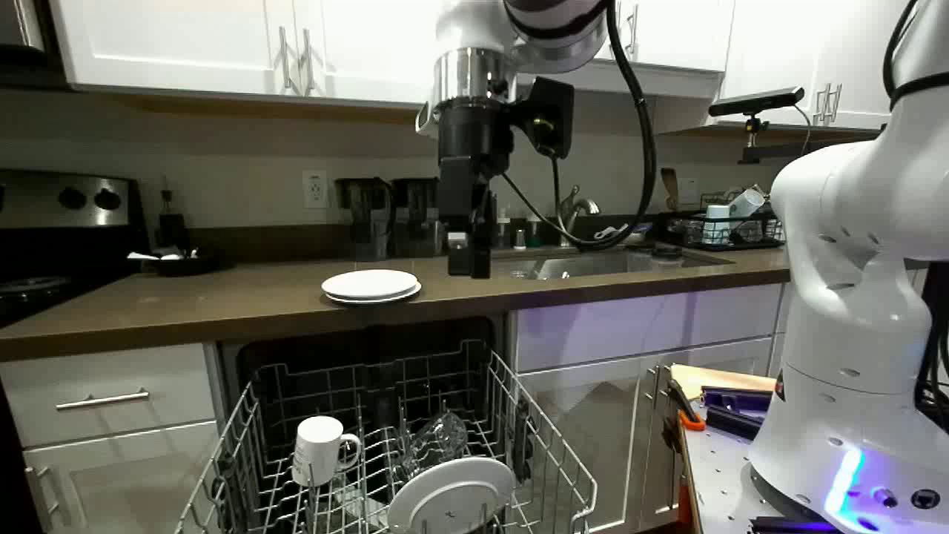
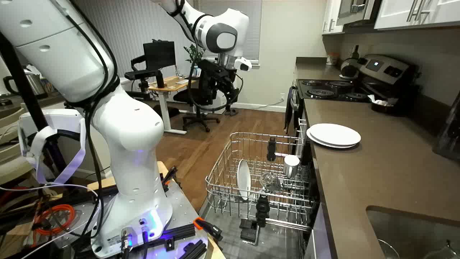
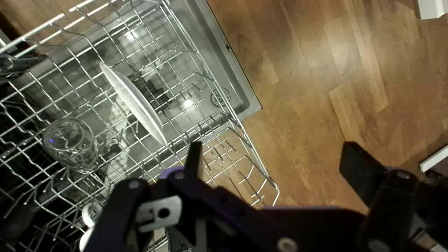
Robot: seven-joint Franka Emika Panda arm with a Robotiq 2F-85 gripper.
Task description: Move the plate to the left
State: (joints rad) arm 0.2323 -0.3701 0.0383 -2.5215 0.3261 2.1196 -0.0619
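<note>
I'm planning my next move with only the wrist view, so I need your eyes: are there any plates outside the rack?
Observer: Yes, a stack of white plates, two showing, lies on the countertop in both exterior views.
Operator: The rack plate looks nearly edge-on to me. How does its face look?
Observer: In an exterior view it shows much rounder, with a small dark mark on it.
Operator: And how does the pincer hang against the rack, seen from outside?
Observer: Above it; an exterior view shows a plain gap between the two.
</note>
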